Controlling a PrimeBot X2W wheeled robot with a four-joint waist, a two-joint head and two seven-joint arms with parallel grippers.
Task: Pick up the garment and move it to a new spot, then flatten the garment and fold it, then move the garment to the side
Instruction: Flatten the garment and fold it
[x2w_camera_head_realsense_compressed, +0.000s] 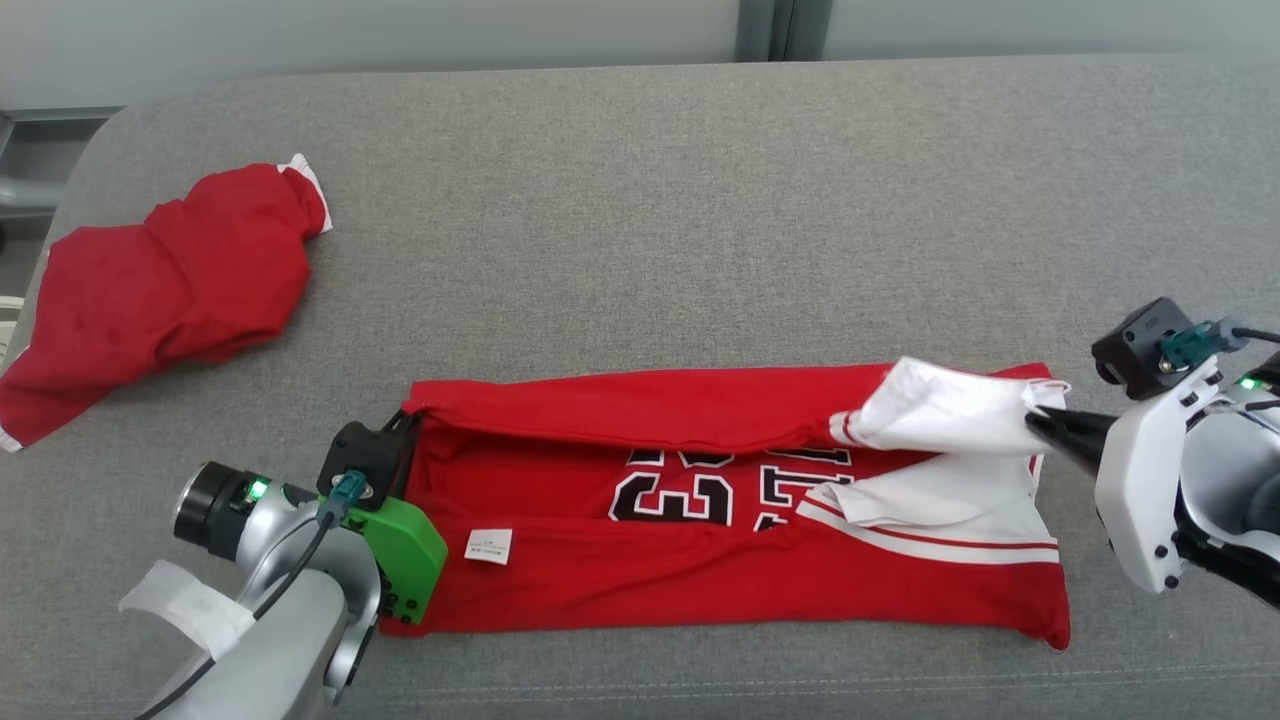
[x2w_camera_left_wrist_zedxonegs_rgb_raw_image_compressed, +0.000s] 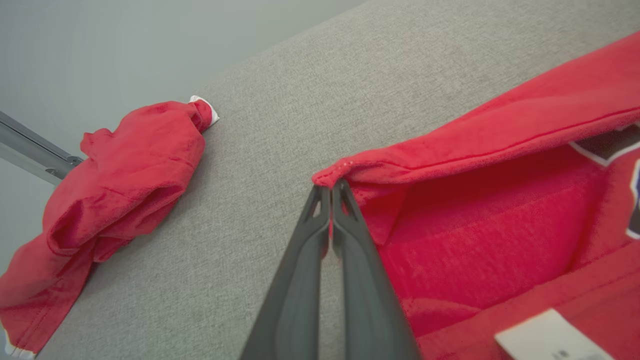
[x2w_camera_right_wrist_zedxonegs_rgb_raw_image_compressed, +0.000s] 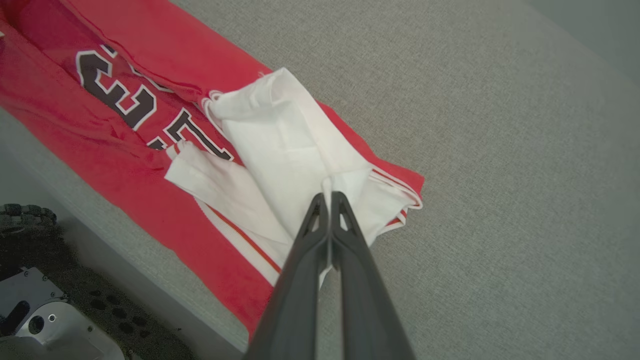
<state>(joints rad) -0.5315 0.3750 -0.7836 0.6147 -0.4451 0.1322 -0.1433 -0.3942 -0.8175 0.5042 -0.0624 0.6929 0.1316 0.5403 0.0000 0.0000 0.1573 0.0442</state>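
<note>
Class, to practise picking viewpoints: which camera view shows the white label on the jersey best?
The head view: the whole label lies flat on the jersey. The left wrist view cuts it off at the bottom edge; the right wrist view faces the white sleeve instead.

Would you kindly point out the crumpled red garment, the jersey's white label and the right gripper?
crumpled red garment (x2w_camera_head_realsense_compressed: 170, 280), head view, middle of the heap.
white label (x2w_camera_head_realsense_compressed: 489, 547), head view, centre of the tag.
right gripper (x2w_camera_right_wrist_zedxonegs_rgb_raw_image_compressed: 328, 199), right wrist view, between its closed fingertips.

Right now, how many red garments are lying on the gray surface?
2. A crumpled red garment lies at the far left. A numbered red jersey lies spread in the near middle. I see no hidden one.
</note>
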